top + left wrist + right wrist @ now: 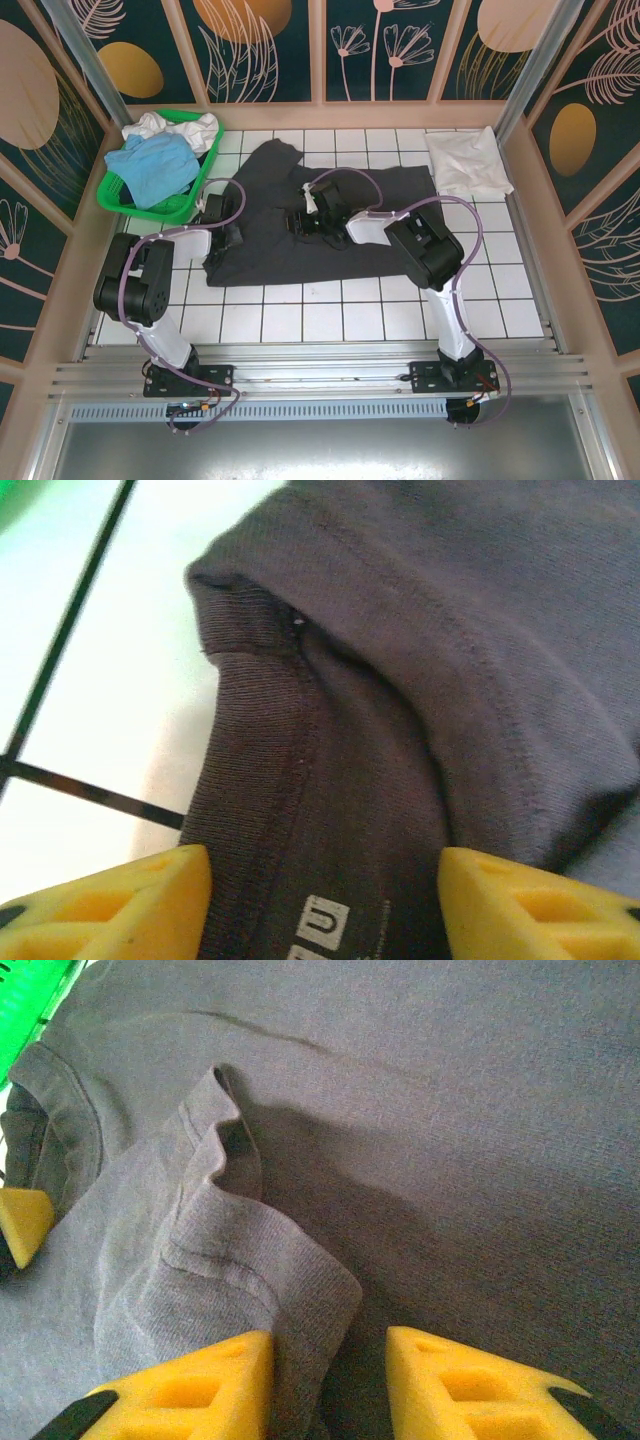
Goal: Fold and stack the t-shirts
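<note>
From above, the charcoal t-shirt (270, 170) lies spread across the tiled table (300, 320), with both the left gripper (222, 237) and the right gripper (303, 222) low over it. A folded white t-shirt (468, 160) rests at the far right (the one piece finished, I judge), while the light blue t-shirt (155, 165) and a crumpled white t-shirt (180, 128) wait bunched in the green basket (150, 207). The left wrist view has parted jaws straddling the ribbed collar (260, 780) beside its label (322, 920), gripping nothing. The right wrist view has jaws apart above a soft knit sleeve (230, 1260), its stitched hem turned inward, unpinched
</note>
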Motion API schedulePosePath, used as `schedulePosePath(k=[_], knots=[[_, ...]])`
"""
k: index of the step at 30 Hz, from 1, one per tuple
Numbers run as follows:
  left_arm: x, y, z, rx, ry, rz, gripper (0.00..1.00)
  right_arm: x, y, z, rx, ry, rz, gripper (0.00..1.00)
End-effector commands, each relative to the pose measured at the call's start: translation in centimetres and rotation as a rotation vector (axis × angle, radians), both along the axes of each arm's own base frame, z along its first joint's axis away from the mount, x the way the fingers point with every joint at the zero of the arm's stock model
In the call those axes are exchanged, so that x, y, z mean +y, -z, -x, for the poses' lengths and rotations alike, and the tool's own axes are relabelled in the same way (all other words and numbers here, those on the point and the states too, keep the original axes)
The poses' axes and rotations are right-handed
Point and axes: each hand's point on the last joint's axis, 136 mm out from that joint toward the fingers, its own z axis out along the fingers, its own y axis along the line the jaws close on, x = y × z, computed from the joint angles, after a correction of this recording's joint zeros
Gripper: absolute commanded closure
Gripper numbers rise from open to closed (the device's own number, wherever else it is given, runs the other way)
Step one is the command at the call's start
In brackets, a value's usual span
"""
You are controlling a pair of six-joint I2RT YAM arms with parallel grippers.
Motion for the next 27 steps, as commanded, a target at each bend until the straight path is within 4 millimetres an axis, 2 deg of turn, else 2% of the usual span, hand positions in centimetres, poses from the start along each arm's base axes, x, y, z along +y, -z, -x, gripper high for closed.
schedulePosePath(k=[1,4,7,9,15,16,18,20,23,27], knots=[[-1.9,-2.1,-1.0,-0.049,0.082,0.094,0.33,-0.3,-1.7,-0.7,-0.034,0.020,0.011,0.64],[-4.2,-3.1,-2.3,-0.083,0.182,0.166,0.30,0.5,-3.1,-0.1,-0.038,-0.016,-0.061,0.66],[-5.4,-0.8,-3.1,-0.010,0.239,0.187,0.32,1.2,-4.0,0.4,-0.039,-0.044,-0.121,0.74],[-6.0,-0.5,-4.0,-0.008,0.258,0.203,0.36,1.4,-4.2,0.4,-0.038,-0.048,-0.136,0.77],[-6.9,0.7,-4.1,0.014,0.300,0.238,0.42,1.5,-4.0,0.6,-0.028,-0.055,-0.148,0.81],[-6.9,0.9,-4.2,0.022,0.300,0.233,0.45,1.5,-4.0,0.6,-0.028,-0.055,-0.149,0.81],[-7.0,1.3,-4.2,0.041,0.302,0.232,0.62,1.5,-4.1,0.6,-0.031,-0.055,-0.150,0.82],[-7.1,1.0,-4.3,0.034,0.305,0.240,0.74,1.4,-4.3,0.6,-0.035,-0.051,-0.157,0.83],[-7.1,0.0,-4.2,0.012,0.307,0.243,0.86,1.2,-4.6,0.5,-0.039,-0.047,-0.162,0.84],[-6.1,-1.5,-3.9,-0.002,0.276,0.196,0.96,0.9,-5.2,0.4,-0.048,-0.039,-0.174,0.86]])
